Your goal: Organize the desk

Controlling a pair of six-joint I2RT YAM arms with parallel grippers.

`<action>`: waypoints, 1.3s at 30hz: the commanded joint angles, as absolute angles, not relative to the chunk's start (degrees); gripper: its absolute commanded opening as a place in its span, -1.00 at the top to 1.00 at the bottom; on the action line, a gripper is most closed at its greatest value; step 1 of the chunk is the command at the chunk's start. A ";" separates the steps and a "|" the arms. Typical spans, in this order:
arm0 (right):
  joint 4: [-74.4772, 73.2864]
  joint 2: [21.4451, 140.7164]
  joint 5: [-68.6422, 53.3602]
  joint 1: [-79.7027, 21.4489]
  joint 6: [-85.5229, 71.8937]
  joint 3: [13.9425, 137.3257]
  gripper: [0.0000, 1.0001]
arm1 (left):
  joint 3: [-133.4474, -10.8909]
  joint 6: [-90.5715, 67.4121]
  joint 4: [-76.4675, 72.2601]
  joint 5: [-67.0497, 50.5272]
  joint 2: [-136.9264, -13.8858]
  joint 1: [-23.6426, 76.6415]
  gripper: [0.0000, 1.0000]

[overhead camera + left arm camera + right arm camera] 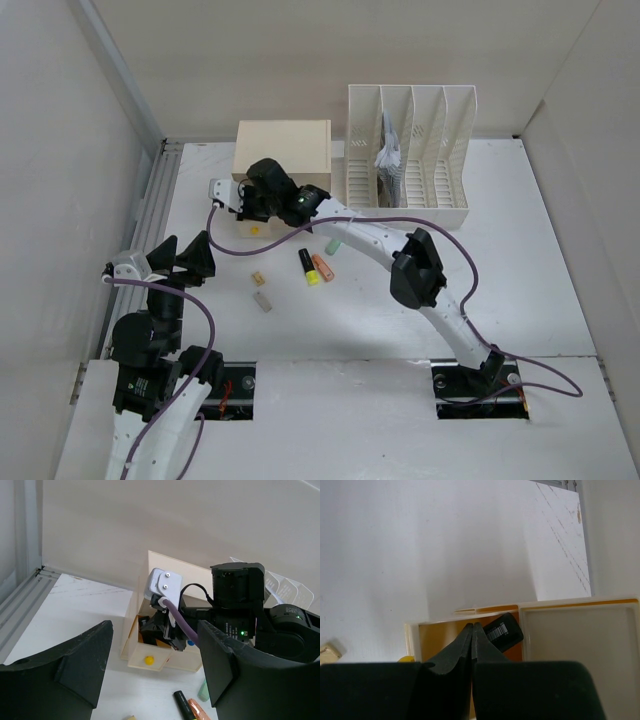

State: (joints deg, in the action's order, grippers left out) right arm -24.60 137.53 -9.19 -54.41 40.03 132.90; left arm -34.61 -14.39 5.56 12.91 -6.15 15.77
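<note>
The desk point(520, 260) is a white tabletop with a grooved rail point(150, 215) on its left. My right gripper point(252, 212) is shut, with its tips down in the open drawer point(255, 233) of the cream drawer box point(282, 150). In the right wrist view the shut fingertips point(472, 628) lie beside a black barcoded marker point(504, 630) on the drawer's orange floor point(437, 637); nothing shows between the jaws. My left gripper point(185, 252) is open and empty, left of the drawer. In the left wrist view it point(157, 680) faces the drawer's yellow knob point(148, 659).
A black-and-yellow highlighter point(308, 266), an orange one point(322, 267) and a pale green one point(335, 243) lie right of the drawer. Two small beige pieces point(258, 278) point(264, 299) lie in front of it. A white slotted file rack point(410, 160) holding papers stands at the back right.
</note>
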 commanded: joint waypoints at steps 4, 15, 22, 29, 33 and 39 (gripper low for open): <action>-23.20 134.56 -7.22 -54.93 39.11 132.10 0.94 | -35.42 -13.89 3.34 13.18 -5.45 16.08 -0.30; -21.63 133.95 -1.51 -54.93 38.58 130.87 0.91 | -35.42 -13.89 3.34 13.18 -5.45 16.08 -0.30; -22.23 133.42 -0.52 -54.93 37.53 131.40 0.91 | -35.42 -13.89 3.34 13.18 -5.45 16.08 -0.30; -22.14 132.10 0.61 -54.93 36.48 130.07 0.91 | -35.42 -13.89 3.34 13.18 -5.45 16.08 -0.30; -23.20 131.57 -1.49 -54.93 36.47 130.08 0.89 | -35.42 -13.89 3.34 13.18 -5.45 16.08 -0.30; -32.24 134.37 -12.72 -54.41 37.61 136.22 0.86 | -35.42 -13.89 3.34 13.18 -5.45 16.08 -0.30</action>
State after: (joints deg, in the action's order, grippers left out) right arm -27.11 136.14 -6.20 -55.07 37.56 131.26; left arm -34.61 -14.39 5.56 12.91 -6.15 15.77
